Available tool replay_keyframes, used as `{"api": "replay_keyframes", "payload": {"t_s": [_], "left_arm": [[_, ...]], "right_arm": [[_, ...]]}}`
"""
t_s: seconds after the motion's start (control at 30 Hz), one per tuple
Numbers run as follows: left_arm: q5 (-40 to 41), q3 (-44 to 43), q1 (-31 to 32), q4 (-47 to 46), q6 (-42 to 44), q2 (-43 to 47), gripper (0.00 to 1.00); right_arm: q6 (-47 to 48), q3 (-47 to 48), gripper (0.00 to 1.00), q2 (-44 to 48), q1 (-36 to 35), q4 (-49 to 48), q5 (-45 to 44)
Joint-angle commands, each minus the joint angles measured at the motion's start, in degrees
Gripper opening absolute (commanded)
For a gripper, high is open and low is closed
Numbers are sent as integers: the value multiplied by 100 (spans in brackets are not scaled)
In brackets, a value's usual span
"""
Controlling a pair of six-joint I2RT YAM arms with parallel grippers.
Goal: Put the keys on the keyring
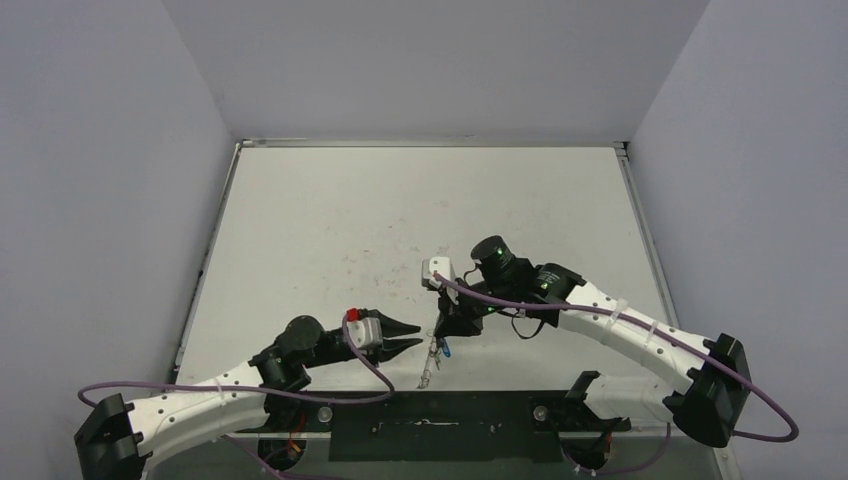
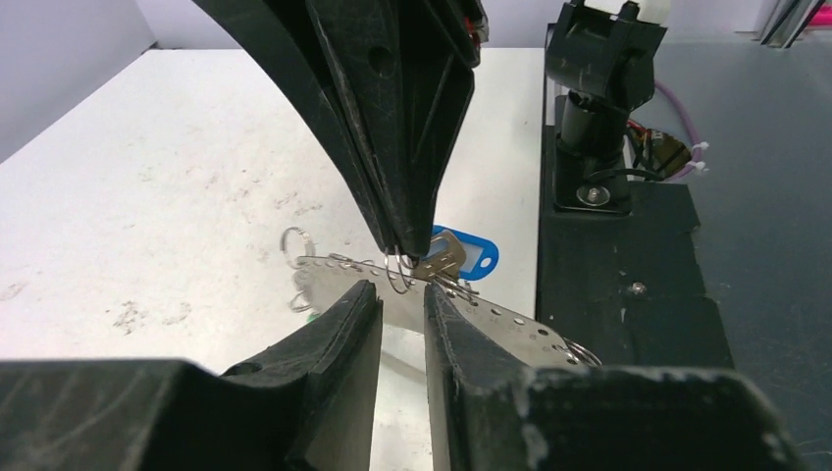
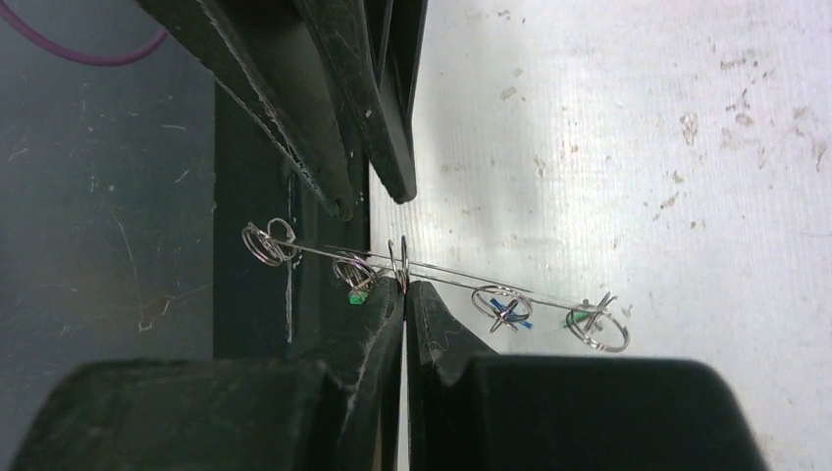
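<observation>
The keyring is a thin silvery perforated hoop held up over the table's near edge. It shows edge-on in the right wrist view. My right gripper points down and is shut on a small split ring on the hoop's rim. A blue key hangs right beside that ring. More split rings sit along the hoop, with blue and green bits showing. My left gripper is open, its tips just short of the hoop, opposite the right fingers.
The black mounting plate and the right arm's base lie just beyond the hoop. In the top view the grippers meet near the front edge. Grey walls enclose the white table.
</observation>
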State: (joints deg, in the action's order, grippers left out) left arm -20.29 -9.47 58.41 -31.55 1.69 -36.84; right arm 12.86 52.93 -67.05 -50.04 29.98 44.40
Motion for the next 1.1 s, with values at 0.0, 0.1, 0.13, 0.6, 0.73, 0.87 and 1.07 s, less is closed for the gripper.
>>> {"api": "replay_keyframes", "payload": {"t_s": [0.0, 0.1, 0.13, 0.6, 0.73, 0.87, 1.07], "left_arm": [[230, -630, 12, 1257, 509, 173, 21], [211, -917, 17, 1874, 743, 45, 21], [181, -1002, 20, 2018, 809, -26, 22], [-361, -1221, 56, 2004, 991, -746, 28], [-522, -1201, 56, 1910, 984, -749, 29], [-589, -1117, 56, 1632, 898, -786, 30], [-634, -1053, 66, 1319, 798, -993, 29]], "right_arm": [[32, 617, 0, -192, -225, 761, -645], [23, 923, 0, -445, -464, 1097, -1001], [12, 1007, 0, -527, -539, 1173, -1084], [-188, 1264, 0, -925, -806, 1091, -990], [-179, 1272, 0, -941, -808, 1100, -1003], [-179, 1265, 0, -954, -815, 1090, -1002], [-188, 1249, 0, -946, -814, 1081, -995]]}}
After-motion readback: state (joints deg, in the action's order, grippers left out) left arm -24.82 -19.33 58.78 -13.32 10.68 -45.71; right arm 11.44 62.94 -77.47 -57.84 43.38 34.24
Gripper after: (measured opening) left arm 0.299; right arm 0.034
